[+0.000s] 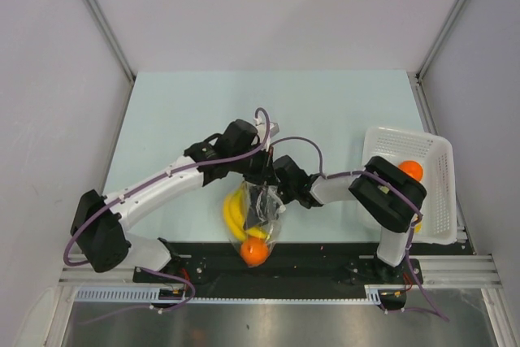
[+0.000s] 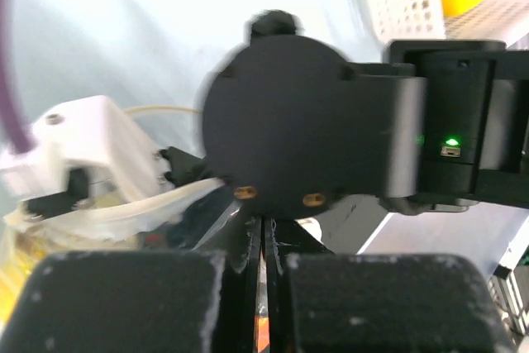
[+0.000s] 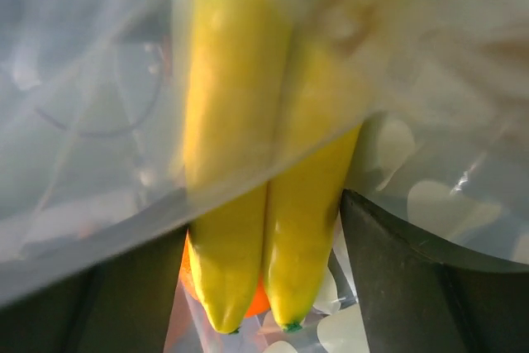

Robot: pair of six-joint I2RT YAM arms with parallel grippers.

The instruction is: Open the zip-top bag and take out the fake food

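Above the near table (image 1: 203, 111) edge, my left gripper (image 2: 263, 254) clenches the bag (image 1: 262, 213); right gripper (image 3: 264, 229), released, straddles 2 bananas (image 3: 248, 204): I centre them, then close gently.

Yellow bananas (image 1: 235, 215), clear bag (image 1: 270, 225), white perforated basket (image 1: 382, 132).

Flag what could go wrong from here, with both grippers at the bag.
1. The left gripper is shut on only a thin fold of the bag; it could slip free.
2. The right gripper stands open around the bananas with film across them; closing may catch plastic too.
3. The orange at the bag's bottom seems to overhang the near edge of the table; a dropped bag could send it off.
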